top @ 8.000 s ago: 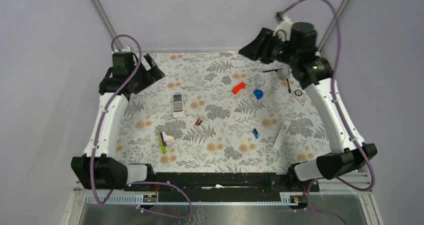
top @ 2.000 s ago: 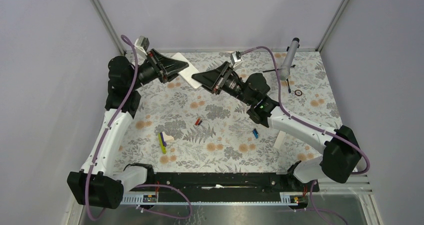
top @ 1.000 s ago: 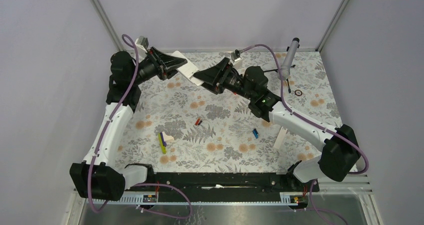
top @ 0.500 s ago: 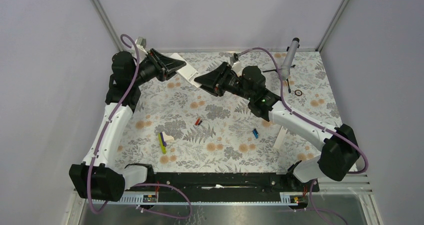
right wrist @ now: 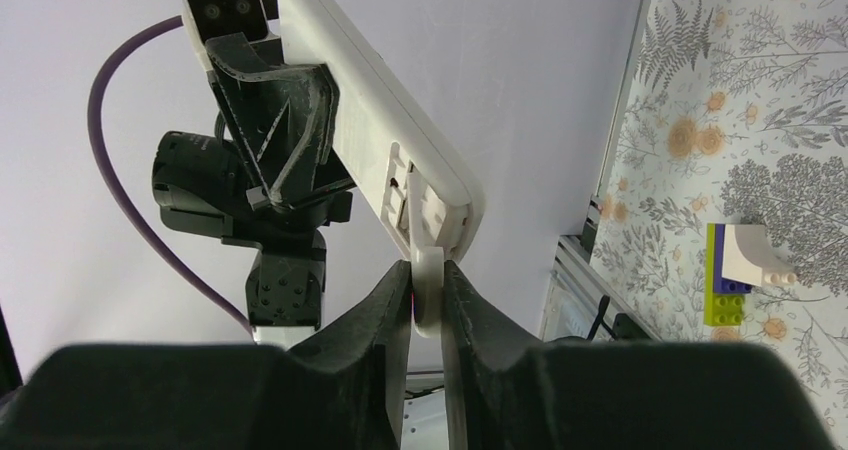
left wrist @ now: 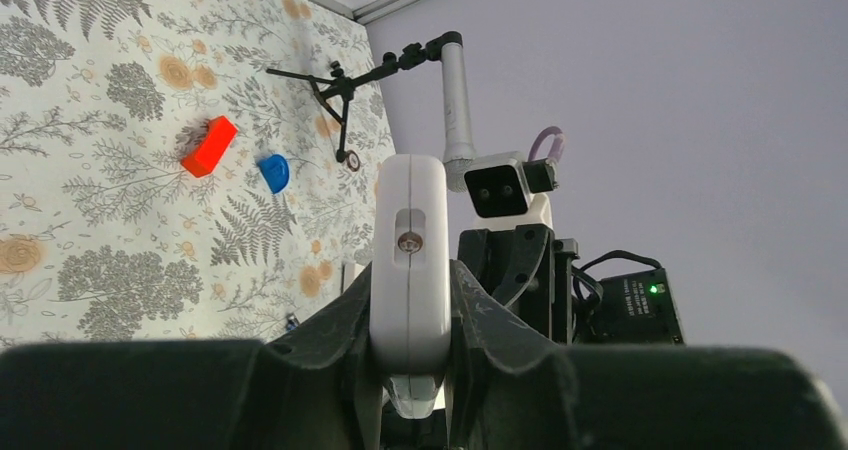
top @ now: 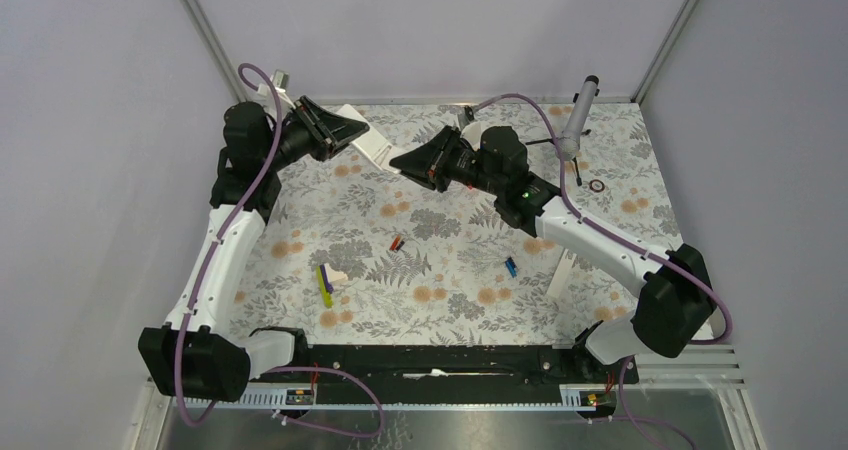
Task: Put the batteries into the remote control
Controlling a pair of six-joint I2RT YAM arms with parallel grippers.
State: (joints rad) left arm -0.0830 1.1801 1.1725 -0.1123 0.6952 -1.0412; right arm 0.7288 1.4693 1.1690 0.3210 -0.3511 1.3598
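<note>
The light-grey remote control [top: 372, 148] hangs in the air over the back of the table, between the two arms. My left gripper [top: 358, 135] is shut on its body, and in the left wrist view the remote [left wrist: 410, 240] stands edge-on between the fingers of the gripper [left wrist: 411, 282]. My right gripper [top: 397, 161] meets it from the other side. In the right wrist view that gripper [right wrist: 427, 282] pinches a white tab at the lower end of the remote [right wrist: 380, 110]. The red-and-black battery [top: 397, 242] and the blue battery [top: 511, 266] lie on the mat.
A long white bar [top: 562, 270] lies at the right. Stacked toy bricks [top: 325, 284] sit front left. A small tripod stand [top: 572, 130] and a ring [top: 597, 185] are at the back right. An orange-red block [left wrist: 208, 147] and a blue cap [left wrist: 274, 173] lie behind.
The right gripper's jaws have come together on the end of the remote. The left arm has gripped the remote and lifted it off the table.
</note>
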